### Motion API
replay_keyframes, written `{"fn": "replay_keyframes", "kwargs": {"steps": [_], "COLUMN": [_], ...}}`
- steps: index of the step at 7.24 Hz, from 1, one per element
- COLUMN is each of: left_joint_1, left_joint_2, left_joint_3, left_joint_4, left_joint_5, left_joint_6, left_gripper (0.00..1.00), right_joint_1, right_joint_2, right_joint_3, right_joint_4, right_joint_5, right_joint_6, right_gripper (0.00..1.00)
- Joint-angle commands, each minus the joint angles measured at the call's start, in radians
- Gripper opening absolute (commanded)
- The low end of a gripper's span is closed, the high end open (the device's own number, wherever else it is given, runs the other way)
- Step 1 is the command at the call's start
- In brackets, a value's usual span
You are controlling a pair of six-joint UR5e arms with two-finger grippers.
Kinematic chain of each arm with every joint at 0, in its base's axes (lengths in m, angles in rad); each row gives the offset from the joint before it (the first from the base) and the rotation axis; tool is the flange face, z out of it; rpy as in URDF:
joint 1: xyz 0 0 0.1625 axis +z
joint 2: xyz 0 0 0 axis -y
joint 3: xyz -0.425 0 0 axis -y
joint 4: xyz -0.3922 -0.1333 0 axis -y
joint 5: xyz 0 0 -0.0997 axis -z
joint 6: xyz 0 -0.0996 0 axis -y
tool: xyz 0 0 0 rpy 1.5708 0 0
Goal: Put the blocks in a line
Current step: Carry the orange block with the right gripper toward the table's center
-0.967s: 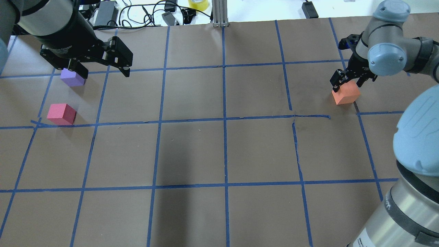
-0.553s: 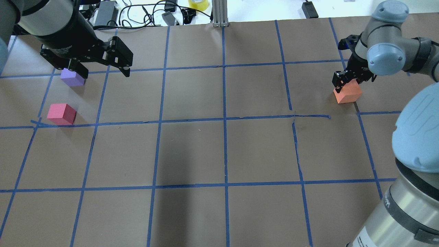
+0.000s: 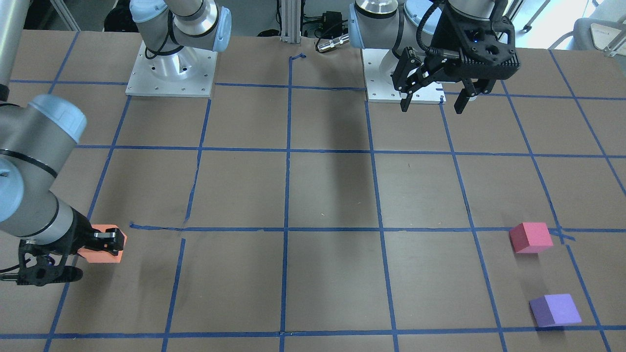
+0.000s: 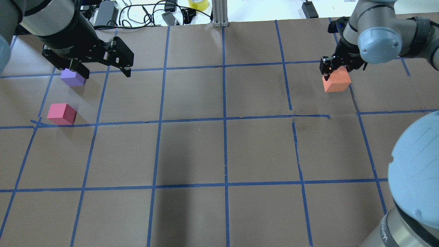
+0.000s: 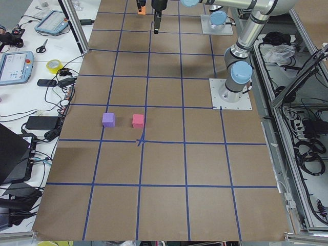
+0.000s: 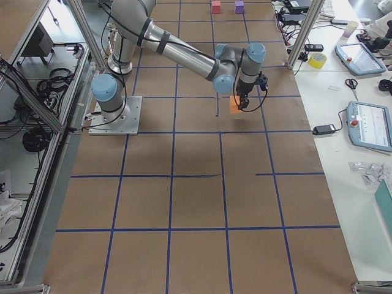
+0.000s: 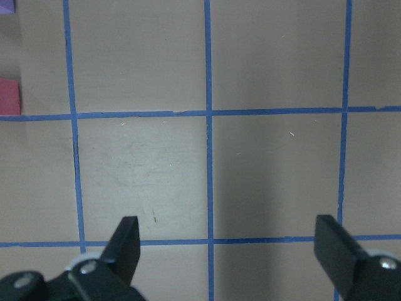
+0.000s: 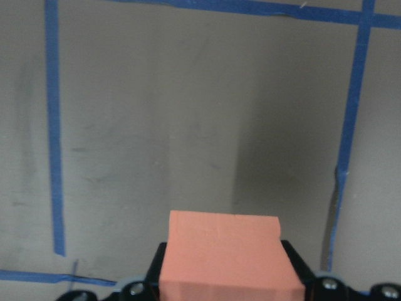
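Observation:
My right gripper (image 4: 337, 68) is shut on the orange block (image 4: 336, 81) and holds it above the table at the far right; it also shows in the front view (image 3: 105, 250) and fills the bottom of the right wrist view (image 8: 224, 260). The pinkish red block (image 4: 61, 114) and the purple block (image 4: 72, 77) rest on the table at the far left, also in the front view, red (image 3: 530, 237) and purple (image 3: 555, 309). My left gripper (image 4: 103, 70) is open and empty, held high, well away from the purple block.
Brown paper with a blue tape grid (image 4: 224, 118) covers the table. Cables, a tape roll (image 4: 198, 4) and a metal post (image 4: 219, 13) lie past the far edge. The arm bases (image 3: 171, 68) stand at the robot's side.
My right gripper has lifted the orange block and carried it up and slightly left in the overhead view. The left arm and the other two blocks have not moved.

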Motion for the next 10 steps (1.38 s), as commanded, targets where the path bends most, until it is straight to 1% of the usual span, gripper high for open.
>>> {"fn": "replay_keyframes", "kwargs": {"steps": [1, 2, 4, 7, 8, 9, 10], "left_joint_1": [0.0, 0.002, 0.0, 0.0, 0.0, 0.0, 0.0], "left_joint_2": [0.001, 0.001, -0.002, -0.002, -0.002, -0.002, -0.001], "left_joint_3": [0.0, 0.0, 0.0, 0.0, 0.0, 0.0, 0.0], "left_joint_4": [0.0, 0.0, -0.002, -0.002, -0.002, -0.002, -0.003], "left_joint_5": [-0.001, 0.001, -0.001, -0.001, -0.001, -0.001, 0.001], "left_joint_6": [0.0, 0.001, 0.0, 0.001, 0.001, 0.001, 0.004], "left_gripper": [1.0, 1.0, 1.0, 1.0, 1.0, 1.0, 1.0], "right_joint_1": [0.16, 0.227, 0.329, 0.451, 0.468, 0.487, 0.495], "right_joint_2": [-0.008, 0.009, 0.117, 0.278, 0.321, 0.34, 0.355], "right_joint_3": [-0.034, -0.061, -0.17, -0.345, -0.371, -0.382, -0.39], "right_joint_4": [0.01, 0.007, 0.006, 0.006, 0.007, 0.006, 0.007], "right_joint_5": [0.028, 0.053, 0.054, 0.053, 0.053, 0.053, 0.054], "right_joint_6": [0.217, 0.274, 0.297, 0.313, 0.328, 0.334, 0.387], "right_gripper": [0.0, 0.0, 0.0, 0.0, 0.0, 0.0, 0.0]}}
